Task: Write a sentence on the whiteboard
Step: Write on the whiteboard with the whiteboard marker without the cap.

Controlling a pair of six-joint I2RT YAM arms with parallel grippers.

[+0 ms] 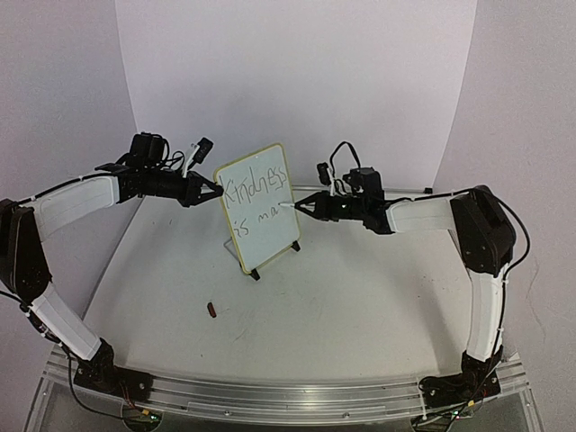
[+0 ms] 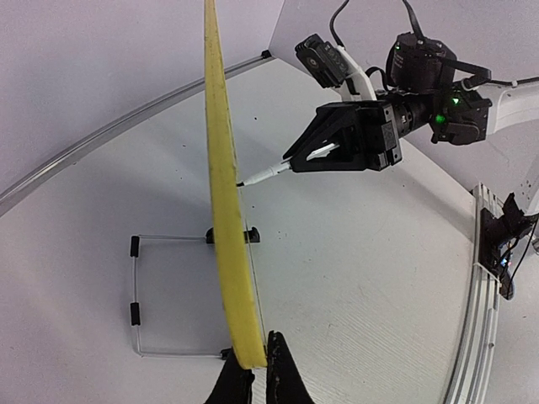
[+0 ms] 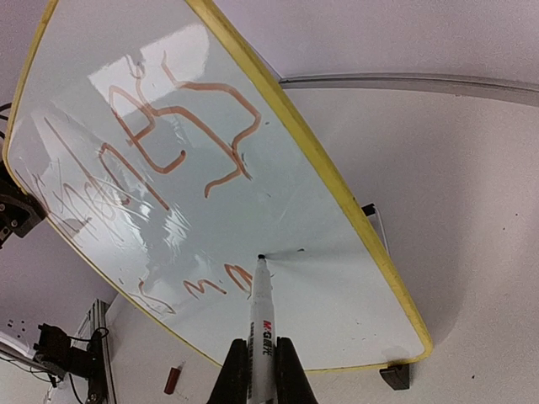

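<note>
The whiteboard (image 1: 256, 206) with its pale yellow frame stands tilted on black feet mid-table. The sentence (image 1: 257, 193) reads "Kindness" on top and "is ma" below; its strokes look reddish in the right wrist view (image 3: 181, 135). My left gripper (image 1: 214, 192) is shut on the board's left edge; the left wrist view shows the yellow frame (image 2: 226, 236) edge-on between the fingers. My right gripper (image 1: 306, 208) is shut on a white marker (image 3: 261, 328), whose tip touches the board just right of "ma". The marker also shows in the left wrist view (image 2: 268, 172).
A small red-brown marker cap (image 1: 212, 310) lies on the table in front of the board, also in the right wrist view (image 3: 173, 380). A wire stand (image 2: 135, 290) props the board from behind. White backdrop walls enclose the table.
</note>
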